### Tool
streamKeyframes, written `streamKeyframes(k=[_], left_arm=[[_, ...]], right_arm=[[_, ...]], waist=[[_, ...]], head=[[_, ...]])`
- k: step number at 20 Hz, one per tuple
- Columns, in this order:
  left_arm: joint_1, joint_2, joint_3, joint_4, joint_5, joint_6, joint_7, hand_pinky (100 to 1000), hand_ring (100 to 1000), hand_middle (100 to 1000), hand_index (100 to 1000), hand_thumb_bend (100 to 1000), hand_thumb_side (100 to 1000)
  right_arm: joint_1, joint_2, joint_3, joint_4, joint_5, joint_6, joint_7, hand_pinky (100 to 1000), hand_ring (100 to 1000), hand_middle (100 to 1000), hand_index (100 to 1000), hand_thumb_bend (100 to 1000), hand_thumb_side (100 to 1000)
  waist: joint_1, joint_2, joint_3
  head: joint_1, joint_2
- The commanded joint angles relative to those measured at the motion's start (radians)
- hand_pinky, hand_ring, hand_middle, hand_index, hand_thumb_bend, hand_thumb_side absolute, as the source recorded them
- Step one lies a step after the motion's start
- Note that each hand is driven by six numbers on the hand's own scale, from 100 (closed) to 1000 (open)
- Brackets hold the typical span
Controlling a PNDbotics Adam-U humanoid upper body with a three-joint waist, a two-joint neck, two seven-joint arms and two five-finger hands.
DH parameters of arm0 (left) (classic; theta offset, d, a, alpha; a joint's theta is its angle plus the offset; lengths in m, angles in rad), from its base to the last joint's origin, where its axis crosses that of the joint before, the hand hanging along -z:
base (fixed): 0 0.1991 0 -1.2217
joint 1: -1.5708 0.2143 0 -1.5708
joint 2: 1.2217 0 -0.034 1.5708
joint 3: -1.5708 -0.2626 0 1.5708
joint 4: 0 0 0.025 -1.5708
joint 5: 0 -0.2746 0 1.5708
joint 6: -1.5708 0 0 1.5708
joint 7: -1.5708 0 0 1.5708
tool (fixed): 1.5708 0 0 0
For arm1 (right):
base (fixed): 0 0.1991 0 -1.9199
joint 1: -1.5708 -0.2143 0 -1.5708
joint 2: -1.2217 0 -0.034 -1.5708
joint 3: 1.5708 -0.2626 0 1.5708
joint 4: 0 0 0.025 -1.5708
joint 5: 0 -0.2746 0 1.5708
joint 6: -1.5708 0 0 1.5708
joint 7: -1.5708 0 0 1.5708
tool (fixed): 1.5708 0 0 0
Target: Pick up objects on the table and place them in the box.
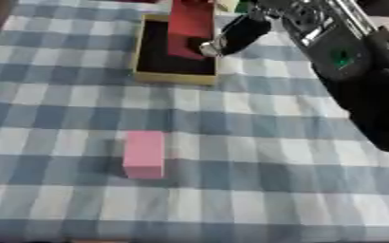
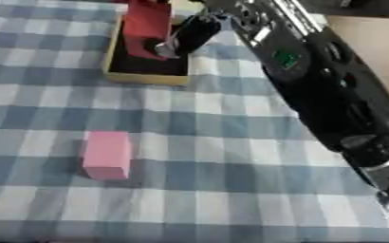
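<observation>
One arm is seen, the right, reaching in from the upper right across the blue-and-white checked tablecloth (image 1: 231,137). At the far side of the cloth the box (image 1: 174,77), yellow-rimmed with a dark inside, is stood, and a red block (image 1: 189,28) is held over it, its lower end still above the walls. The right hand (image 1: 241,34) is set just beside that block on its right; fingers appear to be curled against it, though whether it is actually pinched cannot be told. The left hand is not shown.

Left on the cloth is a pink block (image 1: 144,154), well apart from the box and nearer the robot. Its long axis is laid roughly toward and away from the robot. From the right hand it lies nearer and to the left, so a pull back across the cloth is judged to be called for next.
</observation>
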Motion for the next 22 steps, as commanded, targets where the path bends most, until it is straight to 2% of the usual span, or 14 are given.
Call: streamKeyframes(k=[1,5,9,14,22], left_arm=[[-0.012,0.018,0.008,-0.019,0.001,-0.003,-0.004,631,530,570,785,100,939],[-0.019,0.015,0.006,-0.019,0.0,-0.004,-0.006,631,529,571,785,100,941],[-0.023,0.011,0.004,-0.019,0.0,-0.004,-0.008,630,528,571,785,100,943],[-0.031,0.009,0.002,-0.019,0.002,-0.006,-0.013,631,528,572,785,100,943],[-0.038,0.004,-0.001,-0.019,0.007,-0.005,-0.017,631,529,573,785,100,944]], right_arm=[[-0.069,0.028,-0.043,0.121,0.056,-0.006,-0.015,702,627,429,593,245,281],[-0.123,0.088,-0.093,0.285,0.127,-0.015,-0.046,704,629,426,591,242,279],[-0.153,0.136,-0.14,0.399,0.189,-0.019,-0.082,705,629,422,588,241,279],[-0.168,0.189,-0.177,0.49,0.245,-0.026,-0.116,705,630,423,586,239,277],[-0.157,0.257,-0.196,0.6,0.322,-0.051,-0.155,712,642,438,598,248,284]], waist=[[0.01,-0.01,0.004],[0.013,0.005,0.008],[0.014,0.016,0.014],[0.016,0.024,0.022],[0.017,0.029,0.033]], head=[[-0.009,-0.027],[-0.015,-0.041],[-0.022,-0.049],[-0.032,-0.052],[-0.04,-0.052]])
